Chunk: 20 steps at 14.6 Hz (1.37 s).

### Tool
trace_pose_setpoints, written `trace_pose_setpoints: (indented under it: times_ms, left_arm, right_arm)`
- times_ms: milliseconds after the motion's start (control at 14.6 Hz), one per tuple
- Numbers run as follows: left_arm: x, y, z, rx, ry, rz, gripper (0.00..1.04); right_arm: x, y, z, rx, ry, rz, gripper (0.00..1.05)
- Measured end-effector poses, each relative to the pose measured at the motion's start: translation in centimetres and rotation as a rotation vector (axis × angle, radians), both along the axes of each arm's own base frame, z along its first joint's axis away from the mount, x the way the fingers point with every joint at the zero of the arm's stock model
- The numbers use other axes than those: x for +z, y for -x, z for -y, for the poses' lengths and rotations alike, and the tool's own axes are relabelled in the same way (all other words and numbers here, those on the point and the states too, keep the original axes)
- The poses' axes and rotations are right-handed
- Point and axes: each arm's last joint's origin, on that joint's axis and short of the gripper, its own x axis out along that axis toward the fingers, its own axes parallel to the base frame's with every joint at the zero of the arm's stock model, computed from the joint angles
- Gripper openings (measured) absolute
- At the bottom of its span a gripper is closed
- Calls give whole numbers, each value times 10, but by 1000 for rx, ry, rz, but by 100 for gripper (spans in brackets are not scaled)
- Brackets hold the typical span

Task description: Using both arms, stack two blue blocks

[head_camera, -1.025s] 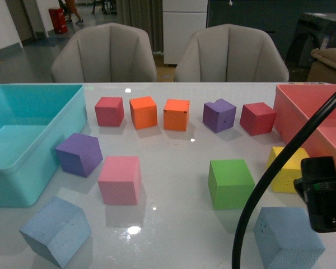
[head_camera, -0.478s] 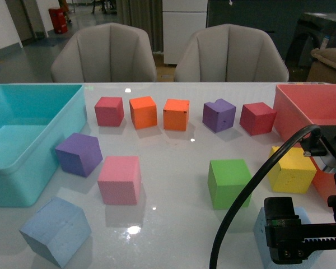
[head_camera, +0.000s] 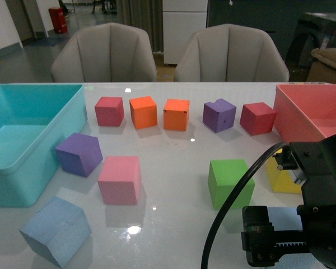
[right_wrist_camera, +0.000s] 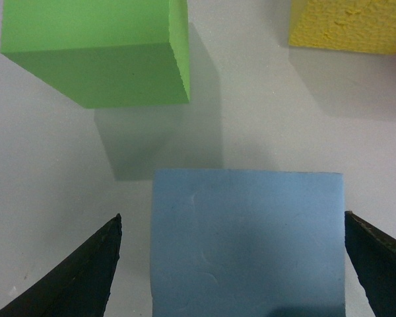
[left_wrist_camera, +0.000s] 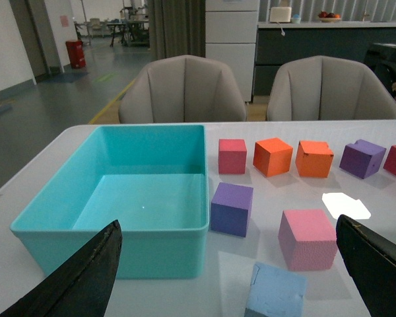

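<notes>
Glossy white table (head_camera: 173, 162), two grey chairs (head_camera: 103, 53) behind it. I count two purple cubes (head_camera: 78, 154), two orange cubes (head_camera: 143, 112) and two red cubes (head_camera: 110, 111) (pink, green and yellow: one each). My right gripper (right_wrist_camera: 232, 214) is spread wide astride one blue block (right_wrist_camera: 247, 244). My left gripper (left_wrist_camera: 228, 221) gapes too, the other blue block (left_wrist_camera: 274, 290) lying on the table well away from it.

Place: open-plan office or lab hall
Furniture: two grey padded chairs (head_camera: 103, 53) behind a white table (head_camera: 173, 168)
Floor: smooth grey floor (left_wrist_camera: 66, 92), yellow line (left_wrist_camera: 119, 99)
Far end: dark cabinets (left_wrist_camera: 317, 43) under a counter (left_wrist_camera: 330, 24), red bin (left_wrist_camera: 74, 54)
</notes>
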Motion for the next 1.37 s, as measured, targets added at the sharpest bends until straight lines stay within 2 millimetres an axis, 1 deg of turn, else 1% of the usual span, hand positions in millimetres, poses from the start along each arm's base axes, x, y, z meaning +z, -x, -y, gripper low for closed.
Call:
trace_pose_setpoints:
  times_ms: [68, 137, 205, 273, 342, 410, 478, 615, 683, 820, 888, 957, 1025, 1162, 1367]
  left_arm:
    - [0, 0, 0, 0, 0, 0, 98]
    - [0, 0, 0, 0, 0, 0, 98]
    - [0, 0, 0, 0, 0, 0, 98]
    - [0, 0, 0, 0, 0, 0, 98]
    - [0, 0, 0, 0, 0, 0, 98]
    - [0, 0, 0, 0, 0, 0, 98]
    - [0, 0, 0, 0, 0, 0, 98]
    - [0, 0, 0, 0, 0, 0, 98]
    - [0, 0, 0, 0, 0, 0, 98]
    - [0, 0, 0, 0, 0, 0, 98]
    - [0, 0, 0, 0, 0, 0, 98]
    - [0, 0, 0, 0, 0, 0, 98]
    - [0, 0, 0, 0, 0, 0, 98]
    - [0, 0, 0, 0, 0, 0, 98]
    - [0, 0, 0, 0, 0, 0, 98]
  right_arm:
    - [-3, 1, 0, 1, -3, -2, 98]
    - [-8, 5, 2, -5, -7, -15, 96]
    - [-11, 8, 3, -9, -6, -28, 83]
    - [-12, 10, 4, -9, -6, -30, 74]
    - [-9, 14, 6, -7, -7, -39, 55]
    - [-1, 17, 7, -5, -13, -36, 50]
    - [11, 18, 7, -4, -26, -11, 47]
    - [49, 17, 3, 7, -63, 62, 43]
    - [70, 11, -4, 26, -83, 112, 43]
    - [103, -7, -24, 56, -107, 180, 42]
    - [113, -22, -37, 67, -109, 200, 41]
    - [117, -38, -47, 67, -106, 210, 41]
    - [118, -55, -59, 66, -91, 212, 41]
    - [114, -89, -79, 69, -78, 197, 41]
    - [95, -133, -104, 77, -58, 137, 41]
